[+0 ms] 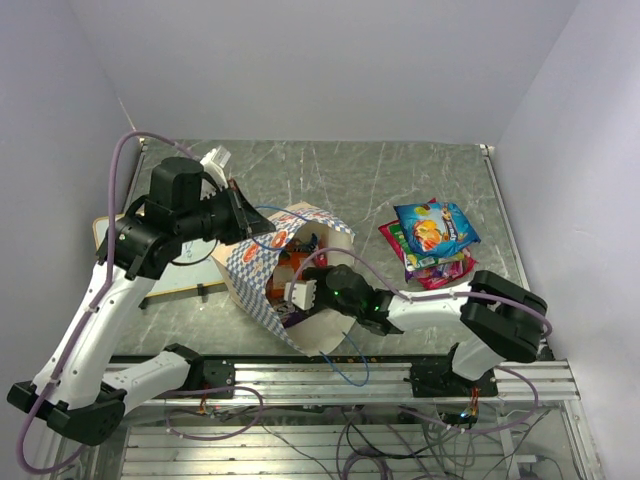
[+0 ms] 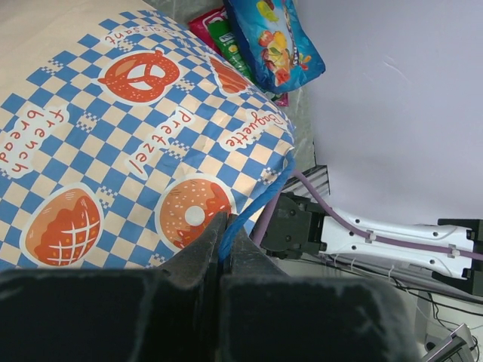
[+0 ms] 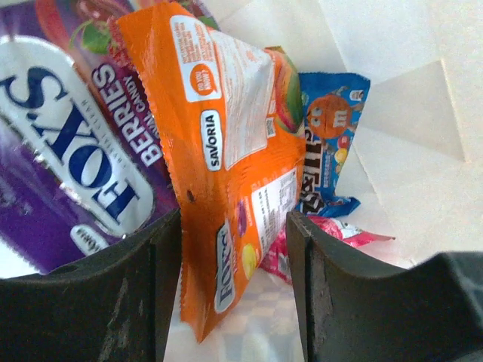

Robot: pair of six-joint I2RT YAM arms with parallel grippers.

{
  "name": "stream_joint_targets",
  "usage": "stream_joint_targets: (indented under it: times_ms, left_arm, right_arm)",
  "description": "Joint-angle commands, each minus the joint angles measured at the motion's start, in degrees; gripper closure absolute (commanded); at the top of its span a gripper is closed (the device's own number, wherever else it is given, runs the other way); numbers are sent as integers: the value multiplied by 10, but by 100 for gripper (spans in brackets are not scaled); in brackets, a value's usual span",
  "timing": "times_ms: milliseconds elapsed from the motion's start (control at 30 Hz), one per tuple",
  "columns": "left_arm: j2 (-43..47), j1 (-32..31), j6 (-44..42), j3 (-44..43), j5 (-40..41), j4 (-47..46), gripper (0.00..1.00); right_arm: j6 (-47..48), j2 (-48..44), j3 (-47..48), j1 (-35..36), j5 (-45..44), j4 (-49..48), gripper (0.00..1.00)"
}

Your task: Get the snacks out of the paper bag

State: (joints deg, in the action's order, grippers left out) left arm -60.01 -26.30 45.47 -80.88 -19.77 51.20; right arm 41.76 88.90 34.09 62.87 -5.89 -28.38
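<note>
Left gripper [image 2: 224, 245] is clamped shut on the blue handle [image 2: 260, 200] of the paper bag [image 2: 113, 151]. Right gripper [image 3: 234, 294] is inside the bag, jaws open around the orange packet [image 3: 226, 136].

Bag [image 1: 262, 262] mid table [image 1: 400, 180], board [image 1: 190, 278] to its L, snack pile [image 1: 432, 240] on tbl to its R; more packets [image 3: 226, 166] in bag, R gripper [image 3: 230, 256] in there w/ them.

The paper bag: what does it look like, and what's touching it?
The paper bag lies on its side on the table, mouth toward the right arm. It looks like creased cream paper with blue-and-white checks and red-orange pictures of a pretzel, a doughnut and bread. Inside is plain cream. The left fingers pinch its thin blue cord handle; the right fingers reach inside, around an orange snack packet.
</note>
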Motion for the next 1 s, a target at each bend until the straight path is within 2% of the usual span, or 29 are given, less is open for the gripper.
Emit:
stream_joint_targets:
  times_ms: [0,133,167,233,333,500,667,967]
  left_arm:
    - [-2,1,1,0,-22,-19,93]
    - [-18,1,-10,-10,-39,-15,93]
    - [-20,1,-15,-10,-40,-12,93]
    - [-22,1,-22,-12,-36,-8,93]
    - [-32,1,-31,-23,-30,-6,93]
    - [-52,1,-60,-57,3,16,93]
    - [-59,2,-76,-69,28,6,93]
    - [-70,3,-61,-69,84,-30,93]
  right_arm:
    - [2,45,35,-5,-11,-66,45]
    - [13,93,73,-8,-22,-81,45]
    - [16,103,77,-10,-17,-89,49]
    - [32,110,89,-10,-21,-75,62]
    - [4,81,89,-13,-17,-56,78]
    - [-47,22,88,-16,5,2,99]
    - [-107,-55,80,-17,30,76,100]
    - [-207,-188,99,-50,152,226,100]
